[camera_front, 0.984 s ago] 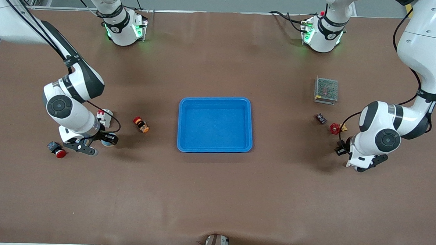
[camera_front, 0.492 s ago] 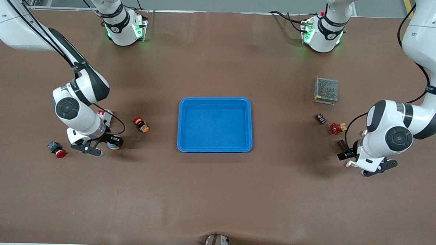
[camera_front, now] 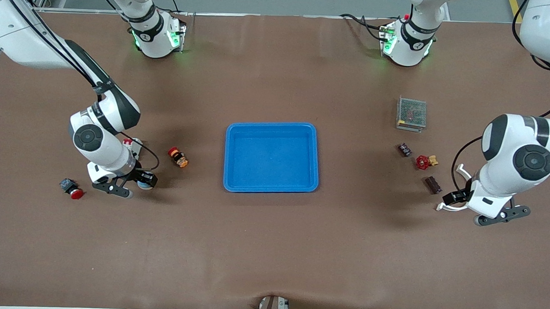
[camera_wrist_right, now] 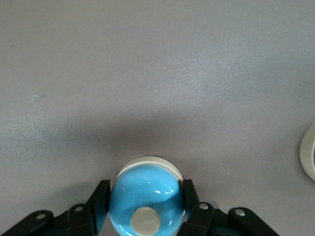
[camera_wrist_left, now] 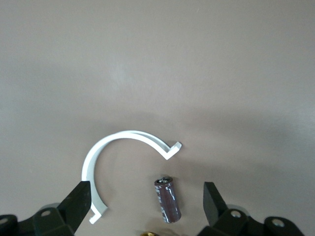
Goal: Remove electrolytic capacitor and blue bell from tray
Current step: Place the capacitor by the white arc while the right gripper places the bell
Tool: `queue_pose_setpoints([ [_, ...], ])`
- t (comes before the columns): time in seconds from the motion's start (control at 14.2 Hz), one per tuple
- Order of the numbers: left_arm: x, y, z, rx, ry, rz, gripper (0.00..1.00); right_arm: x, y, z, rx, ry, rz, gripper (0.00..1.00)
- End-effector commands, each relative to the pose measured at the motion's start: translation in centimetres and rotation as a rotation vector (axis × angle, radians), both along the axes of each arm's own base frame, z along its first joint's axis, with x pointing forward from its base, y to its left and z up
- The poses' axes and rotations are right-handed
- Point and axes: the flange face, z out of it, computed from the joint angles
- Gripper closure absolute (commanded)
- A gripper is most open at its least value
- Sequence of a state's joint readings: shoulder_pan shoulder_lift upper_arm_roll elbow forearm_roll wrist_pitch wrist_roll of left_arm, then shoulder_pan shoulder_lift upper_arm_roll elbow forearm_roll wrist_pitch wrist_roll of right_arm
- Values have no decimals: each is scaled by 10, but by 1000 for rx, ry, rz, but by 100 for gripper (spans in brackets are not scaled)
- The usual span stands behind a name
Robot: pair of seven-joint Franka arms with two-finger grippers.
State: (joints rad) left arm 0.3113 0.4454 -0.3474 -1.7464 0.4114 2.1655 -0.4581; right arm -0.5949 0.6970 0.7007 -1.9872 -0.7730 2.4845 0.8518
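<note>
The capacitor (camera_front: 432, 184), a small dark maroon cylinder, lies on the table toward the left arm's end. In the left wrist view it (camera_wrist_left: 168, 200) lies flat beneath the gap between the spread fingers. My left gripper (camera_front: 468, 200) (camera_wrist_left: 146, 201) is open and empty, up over the table beside the capacitor. The bell (camera_front: 145, 180) is a glossy blue dome on a white base. My right gripper (camera_front: 137, 182) (camera_wrist_right: 145, 194) is shut on the bell (camera_wrist_right: 142, 189), low over the table toward the right arm's end.
A blue tray (camera_front: 272, 125) sits mid-table. A white curved clip (camera_wrist_left: 113, 147) lies by the capacitor. A red valve (camera_front: 423, 162), a dark part (camera_front: 404, 149) and a mesh box (camera_front: 411, 114) are nearby. Near the right gripper: buttons (camera_front: 178, 157) (camera_front: 71, 189) and a white-red part (camera_front: 131, 143).
My left gripper has drawn away from the capacitor toward the left arm's end, leaving it on the table. My right gripper has lowered the bell a little.
</note>
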Motion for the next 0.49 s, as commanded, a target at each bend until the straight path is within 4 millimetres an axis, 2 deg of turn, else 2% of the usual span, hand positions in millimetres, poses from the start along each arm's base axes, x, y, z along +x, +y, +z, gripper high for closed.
queue_pose_setpoints([
  [0.0, -3, 0, 45, 33, -14, -60, 0, 0, 2, -5, -12, -10, 12, 100],
  [0.07, -5, 0, 61, 43, -27, -57, 0, -1, 3, -5, -16, -6, 11, 75],
  [0.14, -7, -2, 74, 45, -37, -51, 0, 0, 1, -4, -18, -4, -2, 20],
  [0.21, -11, -3, 90, 38, -44, -43, 0, 1, 1, -1, -20, -9, 2, 0],
  [0.42, -23, -17, 127, 17, -51, -54, 0, 3, 6, 12, -59, 25, 15, 0],
])
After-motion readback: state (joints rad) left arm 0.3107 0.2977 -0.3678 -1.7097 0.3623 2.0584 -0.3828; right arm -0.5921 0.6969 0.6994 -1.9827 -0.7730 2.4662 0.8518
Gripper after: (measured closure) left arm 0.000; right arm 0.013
